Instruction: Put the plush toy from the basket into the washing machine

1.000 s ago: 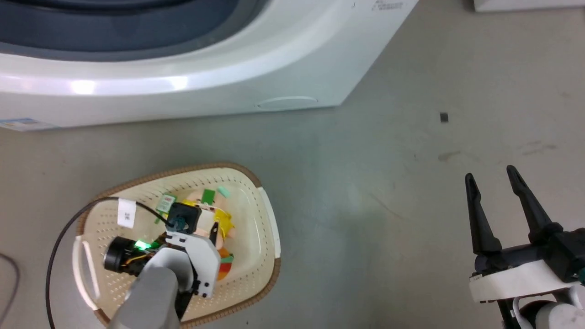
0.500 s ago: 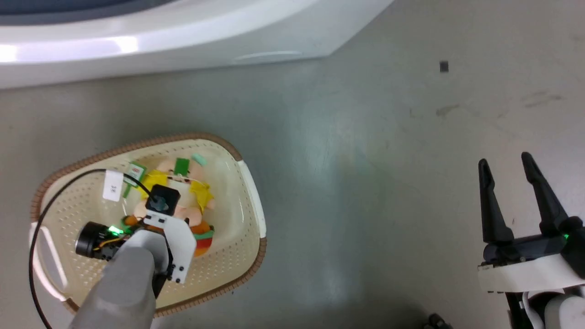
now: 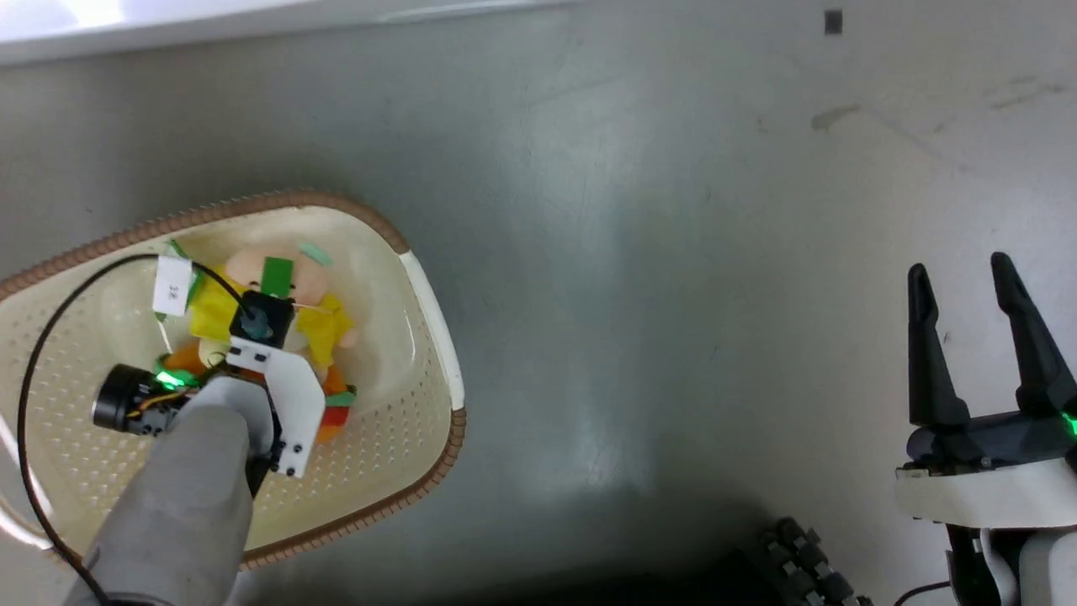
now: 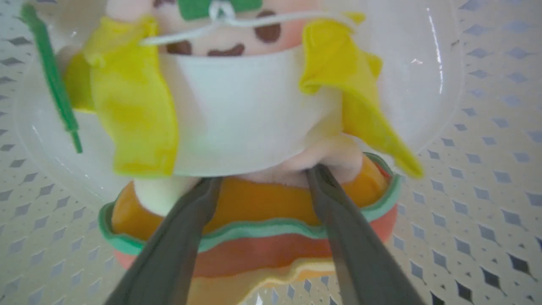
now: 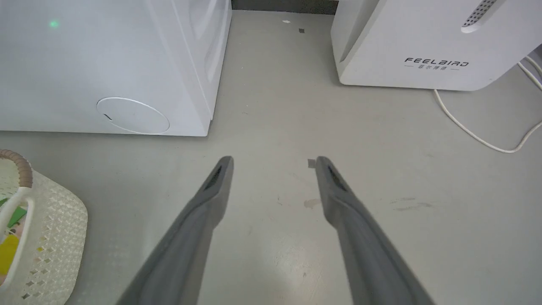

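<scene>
Head camera has tipped down over the last second: the washing machine (image 3: 168,17), which took up the top of the head view, is now a thin white strip at the upper edge, and the basket (image 3: 336,202) and the floor marks have slid up with it. That is a shift of the view, not of the things. Relative to the basket, the left gripper (image 4: 262,182) has kept its place over the plush toy (image 3: 332,324), which lies on the basket floor, face up, green tags at its head end. Left wrist view: jaws wide apart, straddling the toy's middle, tips touching the pink plush just above the orange bun; no squeeze visible, so nothing is held. Judgement: approach finished, closing not yet done, lift and transfer still ahead. Right gripper (image 3: 959,265) hovers over bare floor well apart from the basket, jaws spread, holding nothing. Floor (image 3: 631,295) is smooth grey, faintly glossy, with scuffs and a small dark square (image 3: 833,21). Right wrist view shows the machine's white lower front with a round cover, a second white appliance (image 5: 423,42) marked FEELBIRD beside it, and a pale cable (image 5: 474,135) trailing on the floor.
</scene>
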